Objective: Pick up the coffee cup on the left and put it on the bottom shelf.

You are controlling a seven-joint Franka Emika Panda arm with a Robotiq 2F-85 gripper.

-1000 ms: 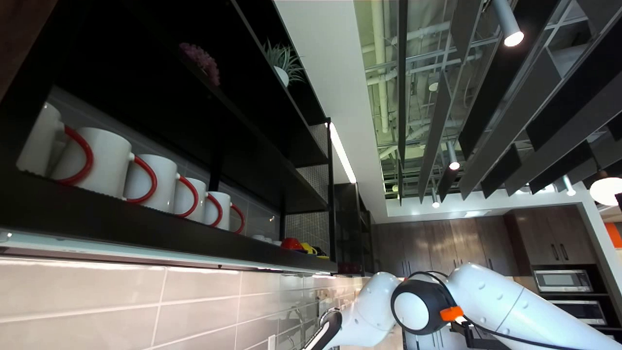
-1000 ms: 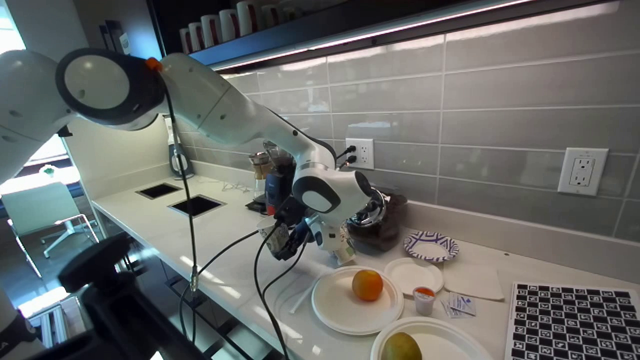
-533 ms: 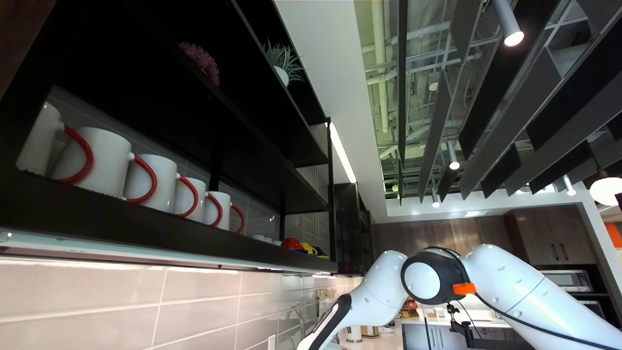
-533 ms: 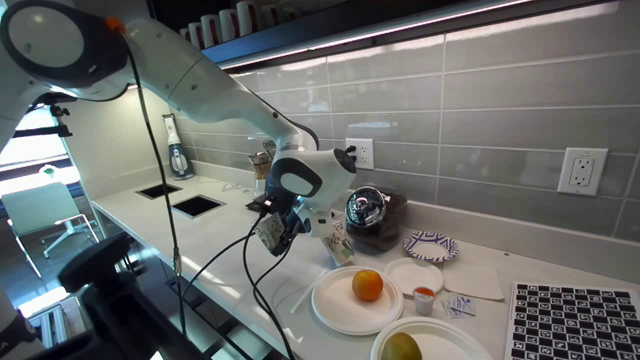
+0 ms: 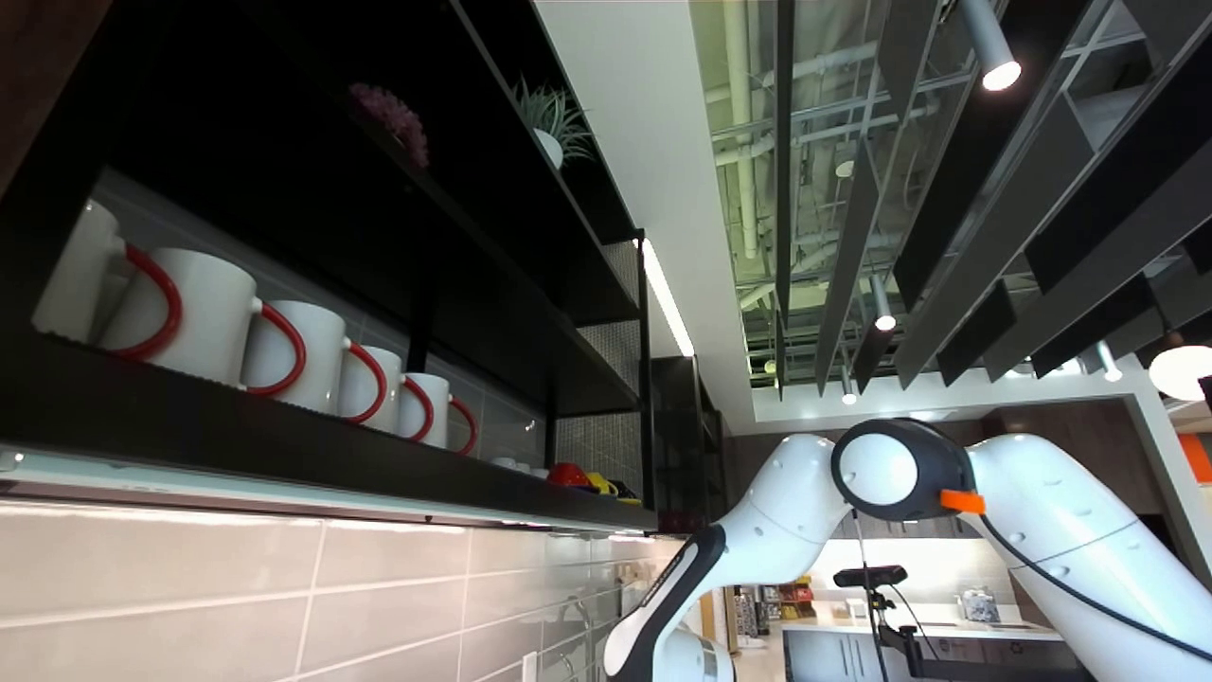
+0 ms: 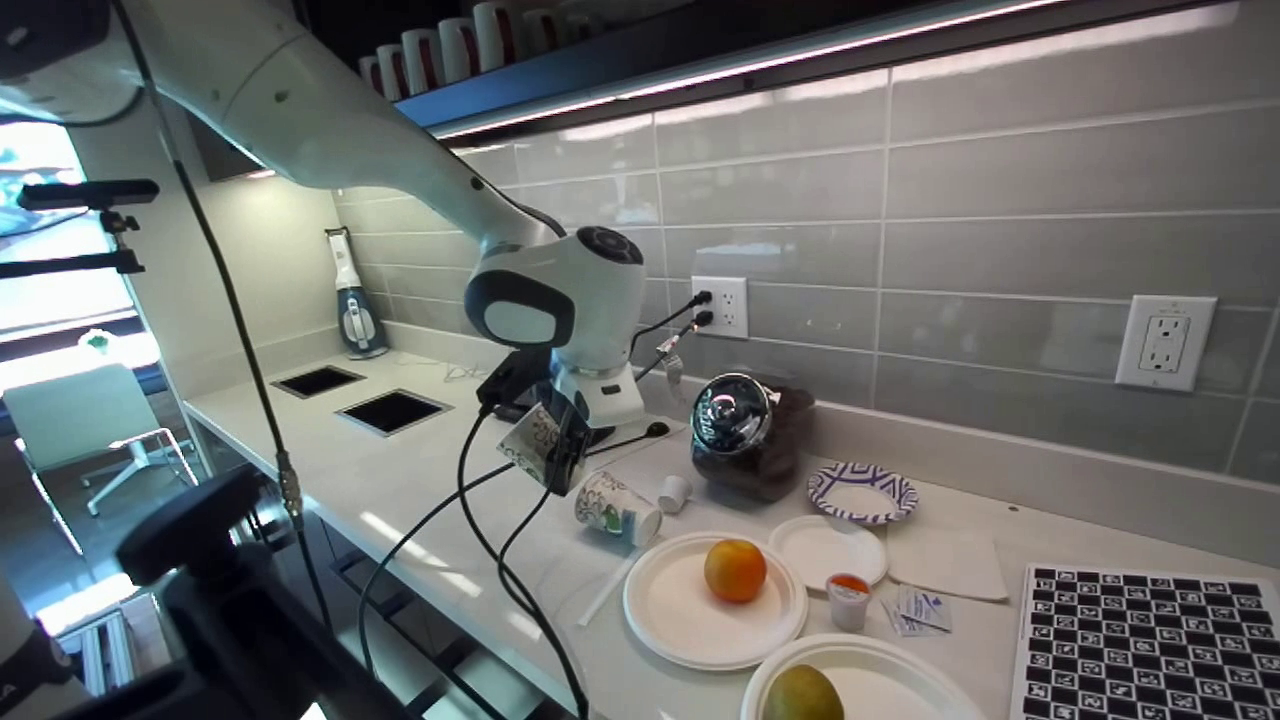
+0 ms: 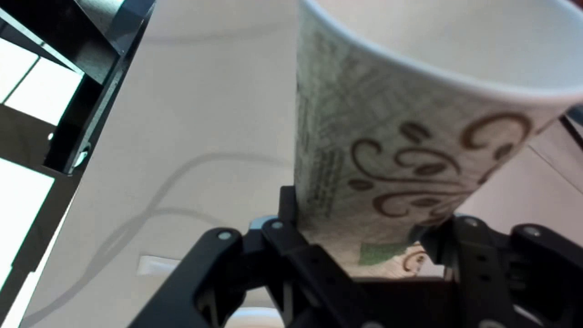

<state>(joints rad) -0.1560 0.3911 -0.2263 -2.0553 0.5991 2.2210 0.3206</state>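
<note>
Now that you have raised the arm, its elbow joint sits higher and further right in an exterior view than it did a moment ago. Your jaws are closed on the coffee cup, pinching its lower part from both sides, so that only the cup itself keeps them apart; its mouth faces away from them. You have it tilted above the desk, a little higher than before and well below the bottom shelf. On that shelf the white mugs with red handles stand just as they did, in both exterior views.

You can see another change on the desk: a printed cup, which leaned partly hidden behind the end of your arm half a second ago, now lies on its side in an exterior view, further left and just beside a white plate; you cannot tell there whether the two touch. Next to that cup a small white container has come into your view. The orange on the plate, the greenish fruit near the lower edge and the patterned plate towards the wall have not shifted.
</note>
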